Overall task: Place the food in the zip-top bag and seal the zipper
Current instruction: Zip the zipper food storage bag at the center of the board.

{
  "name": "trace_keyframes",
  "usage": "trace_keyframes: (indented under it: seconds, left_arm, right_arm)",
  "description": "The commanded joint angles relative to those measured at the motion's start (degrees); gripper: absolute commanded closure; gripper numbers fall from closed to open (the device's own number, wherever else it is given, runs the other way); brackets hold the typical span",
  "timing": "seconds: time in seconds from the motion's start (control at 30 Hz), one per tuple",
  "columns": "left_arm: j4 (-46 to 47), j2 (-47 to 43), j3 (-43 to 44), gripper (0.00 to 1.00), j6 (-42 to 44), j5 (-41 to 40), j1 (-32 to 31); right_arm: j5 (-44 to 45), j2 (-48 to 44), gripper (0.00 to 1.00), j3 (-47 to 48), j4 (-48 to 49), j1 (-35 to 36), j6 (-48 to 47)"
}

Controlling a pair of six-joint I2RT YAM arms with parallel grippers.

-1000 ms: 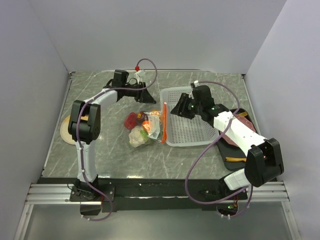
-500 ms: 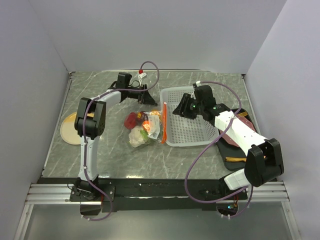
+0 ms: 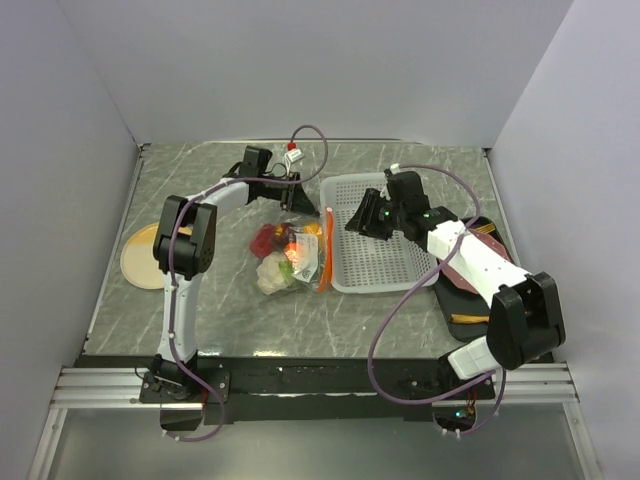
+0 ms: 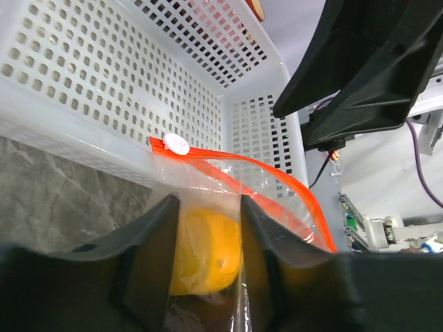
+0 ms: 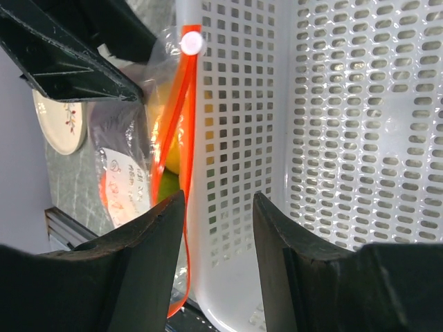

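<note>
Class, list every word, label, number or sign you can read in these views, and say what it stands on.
None can be read.
The zip-top bag carries a white patch with orange printing, too blurred to read.
The plate shows only a flower pattern, no letters.

Glossy, clear, crinkly plastic film bag, edged by a smooth orange-red plastic zipper strip. Inside it is a smooth, lightly shiny yellow-orange plastic toy orange. At the bag's three o'clock is a satin white perforated plastic basket. The grey marbled tabletop has a faint sheen. The left gripper has matt black fingers.
</note>
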Motion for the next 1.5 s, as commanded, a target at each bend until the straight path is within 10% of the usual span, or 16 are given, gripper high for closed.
trace_keyframes:
  seconds: [0.0,0.77,1.47]
  left_arm:
    - [1.68,-1.72,0.85,0.62,-0.43,1.72,-0.74]
    - [3.26,-2.96,1.28,0.37,-3.42,2.51,-2.23]
    - [7.13,-4.71,-0.47,0.74,-7.64,2.25,-2.67]
  right_arm:
    - [0.08,0.56,0.48,1.68,0.7,-0.4,-0.66]
    - [-8.7,6.18,0.47,3.17,9.84,-5.23,4.7]
    - [-14.68,12.6,0.46,5.72,15.29,-6.46,9.27]
